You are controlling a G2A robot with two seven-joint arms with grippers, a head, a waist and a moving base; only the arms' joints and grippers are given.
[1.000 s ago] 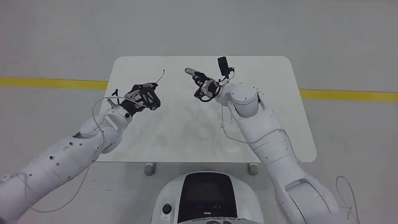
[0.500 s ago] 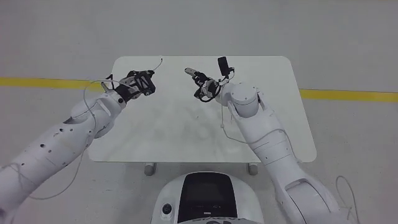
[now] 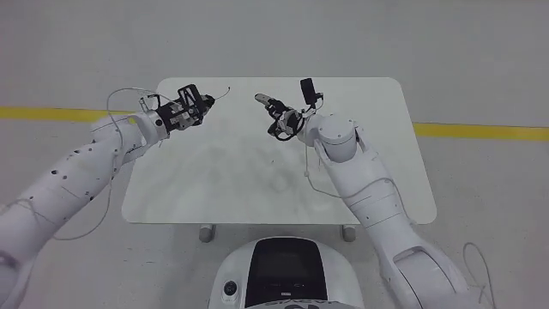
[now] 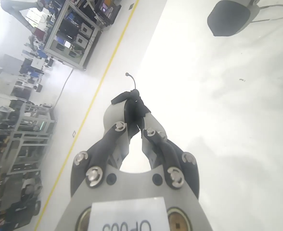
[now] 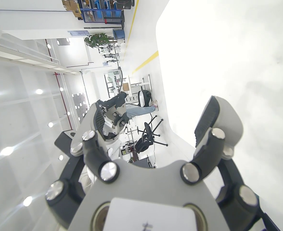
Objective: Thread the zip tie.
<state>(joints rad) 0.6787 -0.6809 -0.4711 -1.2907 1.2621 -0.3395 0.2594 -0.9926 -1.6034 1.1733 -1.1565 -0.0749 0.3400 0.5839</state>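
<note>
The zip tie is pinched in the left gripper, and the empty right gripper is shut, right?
Not shut: the right wrist view shows the empty right gripper open. The zip tie is pinched in the left gripper.

Arms (image 3: 371, 180) white, rounded, thin cables (image 3: 306, 167) looping off; left gripper (image 4: 135, 99) and right gripper (image 5: 156, 108) grey-plated, black links, black pads, silver screws (image 4: 93, 173), white label (image 4: 128, 214).

Dark zip tie (image 4: 133, 82) in left hand (image 4: 136, 100)
</note>
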